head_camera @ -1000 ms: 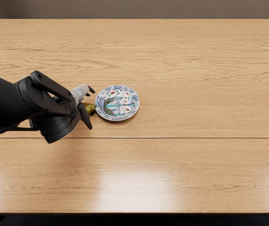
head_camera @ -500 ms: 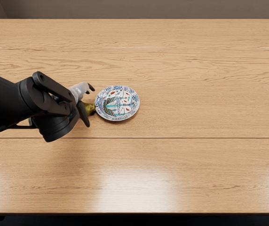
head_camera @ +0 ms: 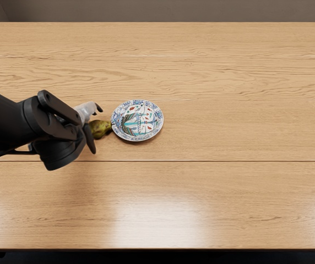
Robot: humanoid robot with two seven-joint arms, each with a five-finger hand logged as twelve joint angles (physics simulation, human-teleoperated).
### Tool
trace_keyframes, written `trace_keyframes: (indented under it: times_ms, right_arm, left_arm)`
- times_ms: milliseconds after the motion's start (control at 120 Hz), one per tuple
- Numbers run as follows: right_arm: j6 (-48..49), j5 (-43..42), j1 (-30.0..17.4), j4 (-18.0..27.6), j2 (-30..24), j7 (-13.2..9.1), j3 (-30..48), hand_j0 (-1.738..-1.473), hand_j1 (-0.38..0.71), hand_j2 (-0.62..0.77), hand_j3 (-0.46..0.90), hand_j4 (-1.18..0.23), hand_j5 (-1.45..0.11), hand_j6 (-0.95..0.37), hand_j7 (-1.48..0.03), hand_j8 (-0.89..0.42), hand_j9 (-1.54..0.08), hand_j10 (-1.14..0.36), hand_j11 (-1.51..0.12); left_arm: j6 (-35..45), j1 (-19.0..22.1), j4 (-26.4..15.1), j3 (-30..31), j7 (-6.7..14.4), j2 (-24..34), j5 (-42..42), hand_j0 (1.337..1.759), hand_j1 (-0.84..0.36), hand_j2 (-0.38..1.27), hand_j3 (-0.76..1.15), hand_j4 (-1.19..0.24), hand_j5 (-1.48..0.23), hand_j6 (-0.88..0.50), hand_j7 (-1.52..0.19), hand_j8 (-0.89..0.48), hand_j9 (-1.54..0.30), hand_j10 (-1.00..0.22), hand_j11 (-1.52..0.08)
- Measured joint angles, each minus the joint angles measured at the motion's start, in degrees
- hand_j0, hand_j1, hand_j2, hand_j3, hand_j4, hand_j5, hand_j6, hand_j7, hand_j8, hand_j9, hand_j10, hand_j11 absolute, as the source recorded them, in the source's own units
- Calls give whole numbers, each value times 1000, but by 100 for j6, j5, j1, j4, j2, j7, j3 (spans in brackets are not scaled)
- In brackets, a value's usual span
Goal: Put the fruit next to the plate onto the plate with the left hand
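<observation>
A small yellow-green fruit (head_camera: 100,128) lies on the table just left of a patterned blue, white and red plate (head_camera: 137,120), close to its rim. My left hand (head_camera: 88,124) comes in from the left edge on a black arm and sits immediately left of the fruit. Its fingers are spread and relaxed: a pale finger points over the fruit's top and a dark one hangs down at its near side. Whether they touch the fruit I cannot tell. The fruit rests on the wood, not lifted.
The wooden table (head_camera: 212,181) stretches wide to the right and toward the near edge. The bulky black forearm (head_camera: 20,124) covers the table's left part.
My left hand has drawn back leftward over the last second. The fruit, earlier mostly hidden behind the fingers, now shows beside the plate. The plate has not moved.
</observation>
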Motion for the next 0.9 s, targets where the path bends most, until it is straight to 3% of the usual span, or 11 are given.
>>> trace_keyframes:
  times_ms: [333, 900]
  right_arm:
    - [-1, 0, 0, 0, 0, 0, 0, -1658, -331, -3, 0, -15, -20, -15, -20, -15, -20, -15, -20]
    - [-1, 0, 0, 0, 0, 0, 0, -1658, -331, -3, 0, -15, -20, -15, -20, -15, -20, -15, -20]
  left_arm:
    - [5, 17, 30, 37, 0, 0, -12, 1658, 3, 58, 0, -289, -375, -289, -375, -289, -375, -289, -375]
    - [70, 158, 295, -83, 1, 0, -63, 1658, -24, 63, 0, -312, -405, -312, -405, -312, -405, -312, -405]
